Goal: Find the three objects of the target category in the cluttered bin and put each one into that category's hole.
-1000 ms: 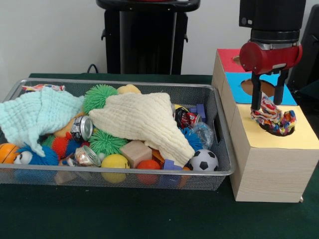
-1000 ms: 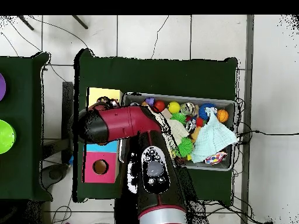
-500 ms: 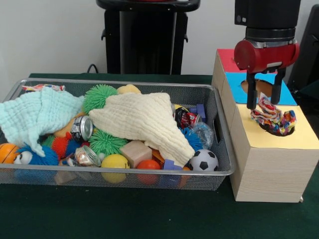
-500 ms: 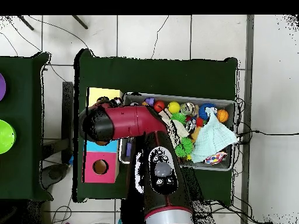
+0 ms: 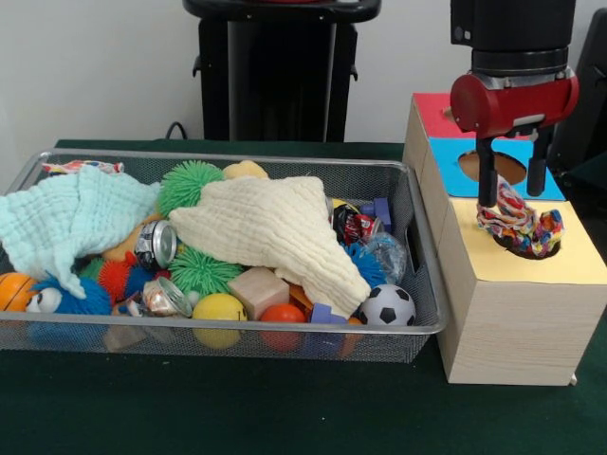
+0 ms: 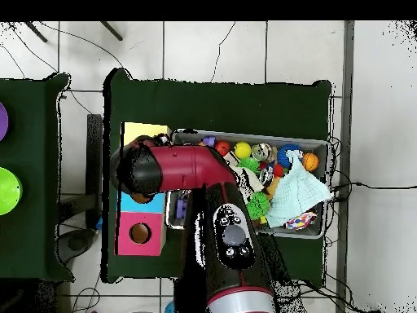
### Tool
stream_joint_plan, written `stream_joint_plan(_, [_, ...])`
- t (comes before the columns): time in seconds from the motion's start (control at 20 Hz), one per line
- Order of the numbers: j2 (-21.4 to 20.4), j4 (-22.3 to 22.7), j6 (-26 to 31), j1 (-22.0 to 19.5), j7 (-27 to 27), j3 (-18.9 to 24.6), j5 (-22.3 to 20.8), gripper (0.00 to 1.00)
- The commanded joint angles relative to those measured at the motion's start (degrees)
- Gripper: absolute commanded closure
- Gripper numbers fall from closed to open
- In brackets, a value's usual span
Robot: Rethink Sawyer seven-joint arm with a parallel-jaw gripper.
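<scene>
Green cloth covers the worktop. At its right edge in the front view, a crumpled patterned cloth (image 5: pixel 520 226) lies in the yellow hole of the wooden box (image 5: pixel 517 318). The gripper (image 5: pixel 512 194) stands spread just above it, holding nothing. Another patterned cloth (image 5: pixel 82 167) shows at the far left corner of the bin (image 5: pixel 228 330); any third is probably buried. Room above is clear.

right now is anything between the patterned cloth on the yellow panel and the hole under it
Nothing separate that shows. The patterned cloth sits bunched over the dark hole in the yellow panel of the wooden box, most of it above the surface. The gripper stands open around its top fold. The hole's inside is hidden.
</scene>
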Motion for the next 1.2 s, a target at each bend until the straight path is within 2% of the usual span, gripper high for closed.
stream_joint_plan(0.05, [0.3, 4.3, 4.1, -1.7, 6.7, 5.6, 2.8, 0.00])
stream_joint_plan(1.2, [0.6, 4.0, 5.3, -1.3, 5.7, 5.2, 2.2, 0.00])
